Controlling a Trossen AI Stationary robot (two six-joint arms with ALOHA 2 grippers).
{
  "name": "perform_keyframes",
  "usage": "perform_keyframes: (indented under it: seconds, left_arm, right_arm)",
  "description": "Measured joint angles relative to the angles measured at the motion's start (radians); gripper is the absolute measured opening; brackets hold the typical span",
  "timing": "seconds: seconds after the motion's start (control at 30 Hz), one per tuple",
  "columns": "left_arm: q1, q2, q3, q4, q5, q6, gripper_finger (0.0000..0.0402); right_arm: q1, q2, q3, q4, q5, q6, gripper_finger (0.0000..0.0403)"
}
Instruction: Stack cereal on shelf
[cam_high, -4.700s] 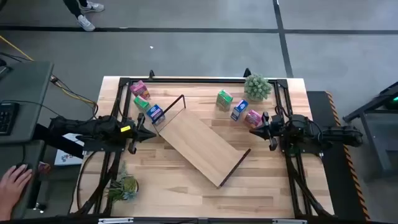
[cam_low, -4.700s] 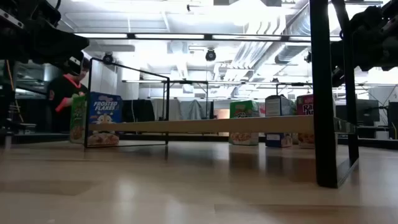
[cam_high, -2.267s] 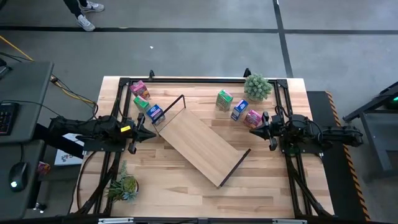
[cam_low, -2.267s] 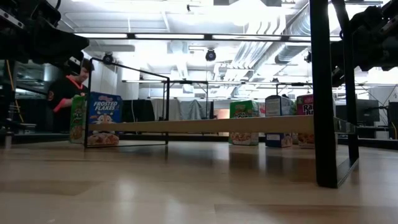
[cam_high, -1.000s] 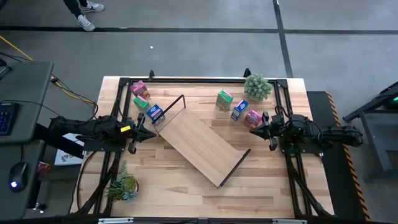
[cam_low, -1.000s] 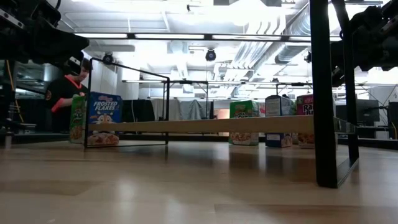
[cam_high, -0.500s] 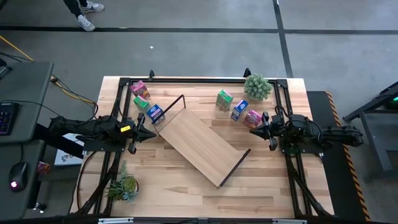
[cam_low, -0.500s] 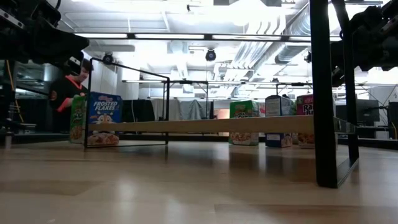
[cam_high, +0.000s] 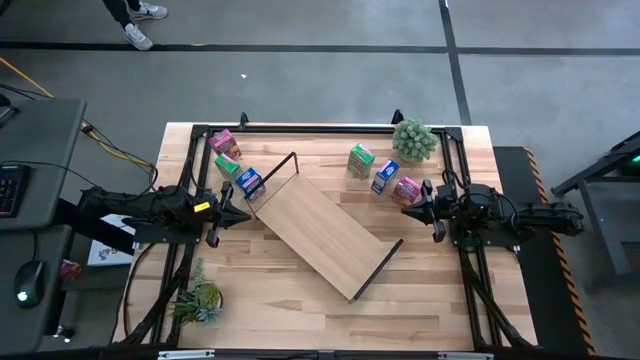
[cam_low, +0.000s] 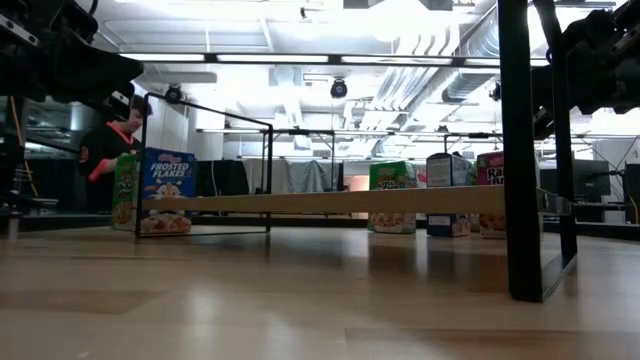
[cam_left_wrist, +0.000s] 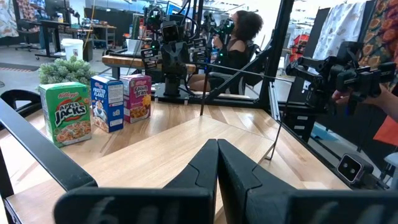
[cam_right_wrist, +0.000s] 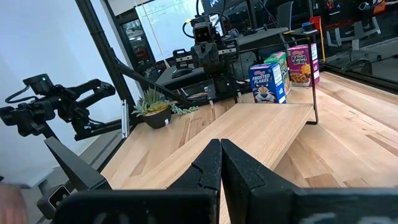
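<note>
Seen from above, the shelf (cam_high: 325, 237) lies diagonally across the middle of the slatted desk (cam_high: 440, 300), a dark rod frame at each short end, with nothing on its board. Three cereal boxes stand off its far-left end: pink box (cam_high: 224, 142), green box (cam_high: 228, 165) and blue box (cam_high: 250, 182), the blue one just beside the frame. Three more stand near a potted plant (cam_high: 414, 140) toward the far right: green cereal box (cam_high: 361, 160), blue cereal box (cam_high: 385, 176) and pink cereal box (cam_high: 407, 189). The left pincer (cam_high: 246, 199) hangs at the left edge, fingers pressed together, near the blue box; the right pincer (cam_high: 406, 209), also pressed together, sits just beside the pink cereal box. The low view shows the board raised off the desk on its frames. The near half of the desk lies open apart from the shelf's near end and a second plant (cam_high: 197, 299) at the near-left corner.
</note>
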Motion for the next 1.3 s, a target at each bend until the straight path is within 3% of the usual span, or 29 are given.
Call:
perform_keyframes:
  seconds: [0.83, 0.93, 1.07, 1.2, 1.3]
  left_arm:
    - [0.0, 0.0, 0.0, 0.023, 0.0, 0.0, 0.0]
    - [0.0, 0.0, 0.0, 0.108, -0.001, 0.0, 0.0]
    - [0.0, 0.005, -0.001, 0.365, -0.067, -0.037, 0.0]
    - [0.002, 0.03, 0.001, 0.683, -0.088, 0.045, 0.0]
    - [0.003, 0.058, 0.016, 0.741, -0.058, 0.13, 0.0]
  right_arm:
    - [0.0, 0.0, 0.0, 0.0, 0.0, 0.0, 0.0]
    - [0.0, 0.0, 0.0, 0.0, 0.0, 0.0, 0.0]
    - [0.0, 0.0, 0.0, 0.0, 0.0, 0.0, 0.0]
    - [0.0, 0.0, 0.0, 0.0, 0.0, 0.0, 0.0]
    - [0.0, 0.0, 0.0, 0.0, 0.0, 0.0, 0.0]
